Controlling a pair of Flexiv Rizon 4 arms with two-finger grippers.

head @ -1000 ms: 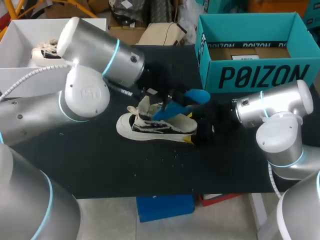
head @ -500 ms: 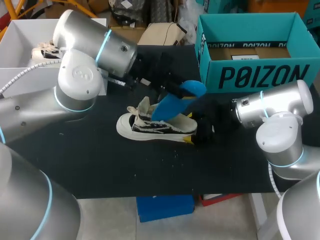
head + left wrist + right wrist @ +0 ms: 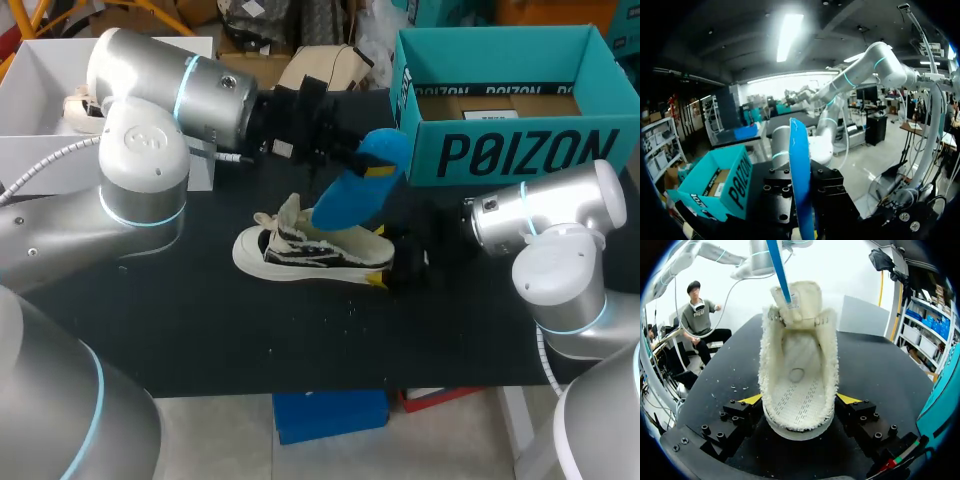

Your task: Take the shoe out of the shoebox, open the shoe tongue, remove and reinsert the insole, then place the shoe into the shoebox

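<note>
On black desk (image 3: pixel 200 330), clamping shoe (image 3: pixel 310 252) heel between right fingers (image 3: pixel 751 399), steadying it; pinching blue insole (image 3: pixel 352 195) in left fingers (image 3: pixel 381 170), holding it above shoe near teal shoebox (image 3: pixel 510 150), after pulling it out.

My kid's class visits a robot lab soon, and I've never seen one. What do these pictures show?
It is a two-armed robot at a black table. One picture looks down from above and behind it. The two round ones come from cameras on its wrists. On the table lies a white-and-black sneaker, with a teal shoebox at the far right. The right claw grips the sneaker's heel from both sides. The left claw holds a blue insole up over the sneaker's opening, so the sneaker's inside shows bare in the right wrist picture.
</note>
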